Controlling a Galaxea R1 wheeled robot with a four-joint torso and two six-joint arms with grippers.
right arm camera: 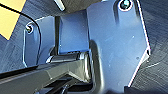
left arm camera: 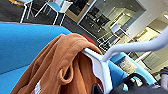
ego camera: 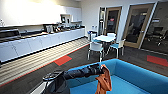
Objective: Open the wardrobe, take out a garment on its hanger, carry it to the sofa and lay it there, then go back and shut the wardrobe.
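My left arm reaches in from the lower left, and my left gripper (ego camera: 101, 70) holds the orange garment (ego camera: 103, 81) up above the bright blue sofa (ego camera: 135, 75). The garment hangs down freely over the seat, close to the sofa's near corner. In the left wrist view the orange hoodie (left arm camera: 57, 65) is draped over the thin white hanger (left arm camera: 100, 65), whose hook curves away to one side, with the blue sofa (left arm camera: 20, 45) right behind it. The gripper is shut on the hanger.
Beyond the sofa stand a white square table (ego camera: 105, 38) and white-and-teal chairs (ego camera: 96, 47). A long white kitchen counter (ego camera: 37, 42) runs along the left wall. Glass doors (ego camera: 138, 25) line the far right wall. Striped and dark carpet lies between counter and sofa.
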